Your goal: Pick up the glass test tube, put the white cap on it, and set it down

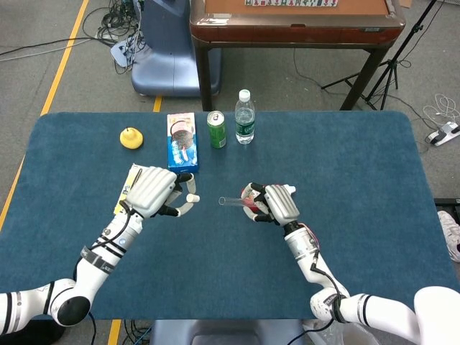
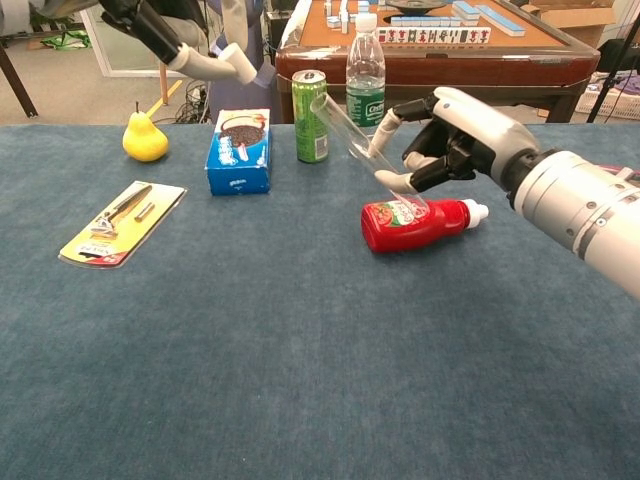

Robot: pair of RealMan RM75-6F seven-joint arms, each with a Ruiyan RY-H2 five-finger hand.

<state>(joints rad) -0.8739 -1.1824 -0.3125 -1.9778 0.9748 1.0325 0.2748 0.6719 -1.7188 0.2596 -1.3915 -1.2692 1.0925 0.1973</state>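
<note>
My right hand (image 1: 277, 203) grips the clear glass test tube (image 1: 231, 202) above the table, open end pointing left toward my other hand. In the chest view the test tube (image 2: 345, 130) slants up and left out of the right hand (image 2: 450, 140). My left hand (image 1: 154, 190) is raised and pinches the small white cap (image 1: 192, 198) at its fingertips, a short gap from the tube's mouth. In the chest view the left hand (image 2: 170, 35) shows at the top left, with the white cap (image 2: 238, 64) at its fingertips.
A red ketchup bottle (image 2: 410, 225) lies under my right hand. At the back stand a yellow pear (image 1: 131, 137), a blue cookie box (image 1: 182, 141), a green can (image 1: 216, 129) and a water bottle (image 1: 245, 117). A razor card (image 2: 122, 222) lies at the left.
</note>
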